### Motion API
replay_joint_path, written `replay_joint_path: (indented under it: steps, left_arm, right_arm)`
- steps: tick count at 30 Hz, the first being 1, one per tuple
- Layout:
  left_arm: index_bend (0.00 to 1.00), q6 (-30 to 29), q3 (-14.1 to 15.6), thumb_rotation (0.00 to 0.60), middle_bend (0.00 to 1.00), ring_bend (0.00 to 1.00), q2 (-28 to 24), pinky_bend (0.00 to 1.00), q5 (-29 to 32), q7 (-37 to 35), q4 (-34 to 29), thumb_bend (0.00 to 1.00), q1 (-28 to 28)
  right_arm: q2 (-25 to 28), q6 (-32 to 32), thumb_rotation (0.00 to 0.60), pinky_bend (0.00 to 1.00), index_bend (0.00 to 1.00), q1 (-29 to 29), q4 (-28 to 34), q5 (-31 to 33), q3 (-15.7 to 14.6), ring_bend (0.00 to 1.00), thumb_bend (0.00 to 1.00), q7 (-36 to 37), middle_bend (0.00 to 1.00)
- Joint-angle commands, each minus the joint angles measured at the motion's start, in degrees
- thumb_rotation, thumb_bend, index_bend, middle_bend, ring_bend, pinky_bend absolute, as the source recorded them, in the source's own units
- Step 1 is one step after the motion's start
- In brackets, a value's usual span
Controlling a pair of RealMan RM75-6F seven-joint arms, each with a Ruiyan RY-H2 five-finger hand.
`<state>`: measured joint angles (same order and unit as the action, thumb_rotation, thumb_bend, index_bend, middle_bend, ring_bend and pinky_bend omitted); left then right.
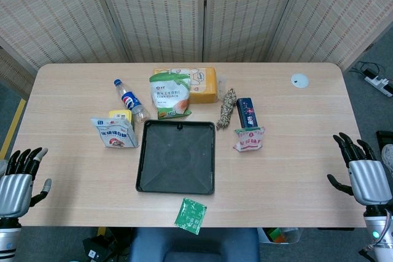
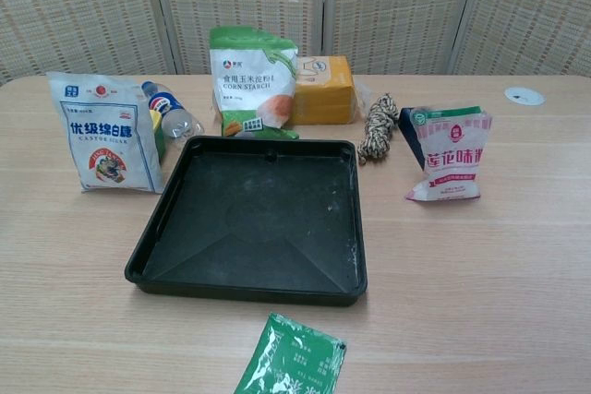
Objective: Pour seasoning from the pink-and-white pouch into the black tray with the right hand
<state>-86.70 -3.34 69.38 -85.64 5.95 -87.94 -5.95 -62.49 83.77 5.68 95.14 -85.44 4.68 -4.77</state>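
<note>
The right hand (image 1: 367,176) hangs off the table's (image 1: 295,170) right edge, well right of the black tray (image 1: 177,156), fingers spread and holding nothing — the left hand (image 1: 18,182) sits likewise off the left edge, empty with fingers apart. The pink-and-white pouch (image 2: 449,154) stands upright just right of the tray, untouched. Behind the tray stand a corn starch bag (image 2: 251,80) and a yellow pack (image 2: 325,89); a white sugar bag (image 2: 107,134) stands to its left — a green sachet (image 2: 294,357) lies in front.
</note>
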Motion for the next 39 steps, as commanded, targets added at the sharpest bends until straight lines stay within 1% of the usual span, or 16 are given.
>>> replay_joint_path:
  steps: [1,5,10,13,15,19,23,27,31,37,39]
  left_arm:
    - [0.14,-0.28,-0.20,0.600,0.13,0.10,0.31,0.00,-0.26,-0.30,0.44,0.47,-0.10]
    - [0.14,-0.25,-0.18,0.600,0.13,0.11,0.35,0.00,-0.39,-0.20,0.52,0.47,-0.17]
    - [0.14,0.01,-0.11,0.600,0.13,0.11,-0.03,0.00,-0.03,0.38,-0.22,0.47,-0.10]
    - [0.14,0.16,-0.08,0.600,0.13,0.11,-0.20,0.00,-0.08,0.69,-0.77,0.47,-0.17]
    - [0.14,0.25,-0.07,0.600,0.13,0.11,-0.31,0.00,-0.11,0.92,-1.01,0.47,-0.24]
    - [0.14,0.20,-0.13,0.600,0.13,0.11,-0.46,0.00,-0.03,1.13,-1.43,0.47,-0.22]
    - [0.14,0.30,-0.01,0.600,0.13,0.11,-0.66,0.00,0.04,1.38,-1.82,0.47,-0.16]
    - [0.14,0.25,0.02,0.600,0.13,0.11,-1.02,0.00,0.19,1.57,-2.30,0.47,-0.02]
    - [0.14,0.07,0.10,0.600,0.13,0.11,-1.22,0.00,0.18,1.77,-2.67,0.47,0.16]
    - [0.14,0.23,0.11,0.600,0.13,0.11,-1.42,0.00,0.46,2.13,-3.03,0.47,0.22]
    - [0.14,0.22,0.03,0.600,0.13,0.11,-1.49,0.00,0.52,2.31,-3.22,0.47,0.20]
  right_arm:
    - [-0.29,0.29,0.587,0.18,0.07,0.04,-0.29,-0.43,-0.07,0.26,0.25,0.42,0.11]
    - [-0.51,0.33,0.588,0.19,0.07,0.07,-0.58,-0.65,-0.17,0.26,0.25,0.75,0.11]
    - [-0.79,-1.09,0.587,0.20,0.07,0.72,-1.09,-0.31,-0.27,0.27,0.25,1.29,0.11]
    - [-1.22,-2.39,0.588,0.33,0.07,1.65,-1.66,-0.31,-0.11,0.32,0.25,2.10,0.11]
    - [-1.50,-3.84,0.587,0.43,0.07,2.53,-2.14,-0.01,0.08,0.39,0.25,2.90,0.11]
    - [-2.63,-7.04,0.588,0.55,0.07,4.67,-3.31,0.94,0.73,0.53,0.25,4.32,0.11]
    - [-4.21,-11.99,0.586,0.63,0.07,7.51,-4.77,1.93,1.05,0.65,0.25,7.56,0.11]
    - [-6.33,-17.24,0.589,0.67,0.07,10.54,-7.47,3.53,1.68,0.74,0.25,11.77,0.11]
    - [-8.77,-23.39,0.588,0.68,0.07,13.97,-11.22,4.98,2.12,0.76,0.25,16.94,0.11]
    - [-12.39,-29.58,0.589,0.71,0.07,17.85,-17.45,6.50,2.93,0.78,0.25,23.11,0.11]
    - [-13.79,-32.20,0.588,0.72,0.07,19.55,-19.97,6.60,3.25,0.79,0.25,26.87,0.11]
